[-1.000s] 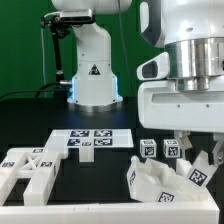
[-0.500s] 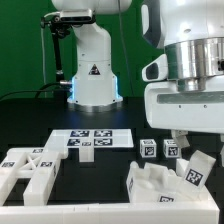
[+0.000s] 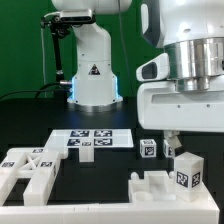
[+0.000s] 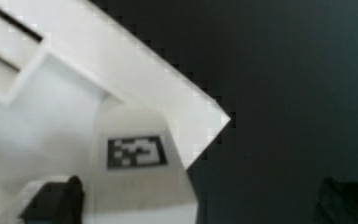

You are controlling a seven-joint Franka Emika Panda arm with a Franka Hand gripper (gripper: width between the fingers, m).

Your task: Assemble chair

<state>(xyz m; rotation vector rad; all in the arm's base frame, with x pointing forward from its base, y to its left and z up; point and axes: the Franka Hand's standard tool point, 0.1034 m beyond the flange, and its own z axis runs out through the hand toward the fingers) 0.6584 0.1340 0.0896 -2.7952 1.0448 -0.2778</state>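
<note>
My gripper [image 3: 190,140] hangs low at the exterior view's right, just above a white slotted chair piece [image 3: 172,180] whose tagged block end stands upright. In the wrist view the gripper [image 4: 197,205] is open: the dark fingertips [image 4: 51,200] stand wide apart, and the white tagged piece [image 4: 131,140] fills the space beside one of them, with dark table by the other. Two small tagged cubes [image 3: 150,148] lie just behind the piece. More white chair pieces [image 3: 28,170] sit at the exterior view's left front.
The marker board [image 3: 92,140] lies flat in the middle of the black table. The robot base [image 3: 95,70] stands behind it, with a cable at the back left.
The slotted piece under the gripper has turned from lying tilted to standing squarer, its tagged block now upright. The gripper has stayed above it.
</note>
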